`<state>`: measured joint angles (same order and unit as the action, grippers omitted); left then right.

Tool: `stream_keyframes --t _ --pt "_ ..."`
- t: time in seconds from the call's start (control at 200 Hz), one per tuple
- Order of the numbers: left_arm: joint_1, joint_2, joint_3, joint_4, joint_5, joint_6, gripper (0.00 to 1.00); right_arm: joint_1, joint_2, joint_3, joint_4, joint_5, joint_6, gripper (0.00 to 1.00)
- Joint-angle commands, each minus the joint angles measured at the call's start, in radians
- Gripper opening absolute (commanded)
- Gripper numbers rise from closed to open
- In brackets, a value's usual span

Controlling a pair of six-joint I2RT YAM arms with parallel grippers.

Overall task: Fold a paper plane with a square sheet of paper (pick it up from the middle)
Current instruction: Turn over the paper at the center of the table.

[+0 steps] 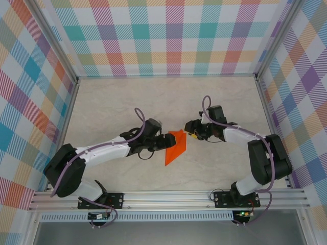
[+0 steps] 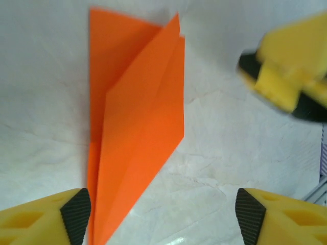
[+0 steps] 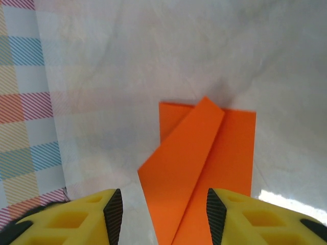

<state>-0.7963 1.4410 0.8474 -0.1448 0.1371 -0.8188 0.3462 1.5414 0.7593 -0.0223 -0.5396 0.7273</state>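
The square sheet of paper is folded into a narrow, pointed orange paper plane (image 1: 176, 147) and lies flat on the table between the two arms. Its tip points toward the near edge. My left gripper (image 1: 168, 140) is at the plane's left side and stands open. In the left wrist view the paper plane (image 2: 138, 127) runs down to the left finger pad (image 2: 76, 217), and my left gripper (image 2: 163, 219) holds nothing. My right gripper (image 1: 188, 131) is at the plane's far right corner. It is open too (image 3: 164, 217), with the paper plane (image 3: 204, 163) lying flat under the gap.
The pale marble table (image 1: 127, 102) is walled by plaid panels (image 1: 163, 35) at the back and both sides. An aluminium rail (image 1: 168, 196) carrying the arm bases runs along the near edge. The right gripper's yellow fingers (image 2: 286, 76) show blurred beyond the plane.
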Motion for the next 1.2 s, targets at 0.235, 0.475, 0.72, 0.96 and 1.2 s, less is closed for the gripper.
stream_keyframes --t 0.235,0.475,0.72,0.96,1.2 --pt "0.087 -0.073 -0.041 -0.057 -0.068 0.008 0.98 0.135 0.125 0.028 0.042 0.057 0.102 0.43" --pt "0.099 -0.052 -0.041 -0.075 -0.047 0.008 1.00 0.167 0.169 0.058 0.037 0.067 0.102 0.40" --pt "0.119 -0.026 -0.042 -0.072 -0.017 -0.011 1.00 0.190 0.205 0.077 0.059 0.042 0.110 0.38" --pt "0.138 -0.019 -0.050 -0.079 -0.007 -0.017 1.00 0.192 0.181 0.062 0.017 0.109 0.127 0.39" --pt "0.143 -0.021 -0.056 -0.076 -0.001 -0.020 1.00 0.192 0.163 0.062 -0.013 0.165 0.124 0.42"
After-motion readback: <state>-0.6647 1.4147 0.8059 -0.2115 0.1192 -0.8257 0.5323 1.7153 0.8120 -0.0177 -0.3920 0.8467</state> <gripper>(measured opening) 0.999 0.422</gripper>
